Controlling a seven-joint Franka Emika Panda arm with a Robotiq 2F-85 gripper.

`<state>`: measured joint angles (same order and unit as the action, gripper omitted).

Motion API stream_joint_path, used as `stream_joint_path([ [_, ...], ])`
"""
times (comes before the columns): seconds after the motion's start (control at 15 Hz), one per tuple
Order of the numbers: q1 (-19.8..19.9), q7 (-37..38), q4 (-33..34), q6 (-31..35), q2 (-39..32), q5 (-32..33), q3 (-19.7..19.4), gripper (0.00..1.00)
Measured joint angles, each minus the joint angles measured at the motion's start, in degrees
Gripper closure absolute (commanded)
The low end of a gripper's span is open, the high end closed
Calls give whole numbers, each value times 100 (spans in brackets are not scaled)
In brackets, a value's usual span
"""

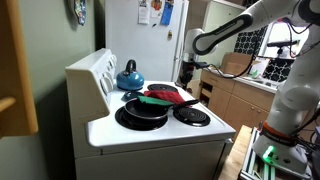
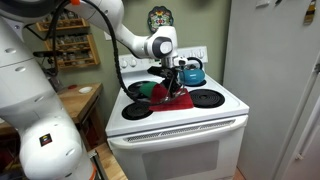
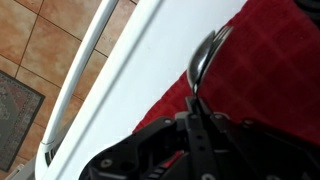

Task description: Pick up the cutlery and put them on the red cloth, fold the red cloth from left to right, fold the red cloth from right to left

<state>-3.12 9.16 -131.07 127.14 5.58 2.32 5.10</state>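
Note:
The red cloth (image 1: 168, 95) lies bunched on the white stove top between the burners, and shows in both exterior views (image 2: 170, 98). In the wrist view it fills the right side (image 3: 262, 70). My gripper (image 3: 197, 110) is shut on the handles of a fork and a metal spoon (image 3: 205, 55), whose bowl points away over the cloth's edge. In the exterior views the gripper (image 2: 172, 80) hangs just above the cloth (image 1: 185, 82). I cannot tell whether the spoon touches the cloth.
A black frying pan (image 1: 140, 113) with a flat green piece (image 1: 152, 100) sits beside the cloth. A blue kettle (image 2: 192, 70) stands at the back. A black burner (image 2: 207, 98) lies to one side. The oven handle (image 3: 80, 70) and tiled floor (image 3: 30, 40) lie below the stove edge.

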Motion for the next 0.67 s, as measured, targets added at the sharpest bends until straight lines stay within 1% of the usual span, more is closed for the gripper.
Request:
stream_joint_path([
  [0.07,0,-14,0,0,-3,-3,-1,99],
  [0.13,-2,-190,1,17,-15,-68,-2,99],
  [0.4,-67,-1547,69,193,-208,-383,-3,99],
  [0.67,-185,-2751,329,242,-554,-422,18,99],
])
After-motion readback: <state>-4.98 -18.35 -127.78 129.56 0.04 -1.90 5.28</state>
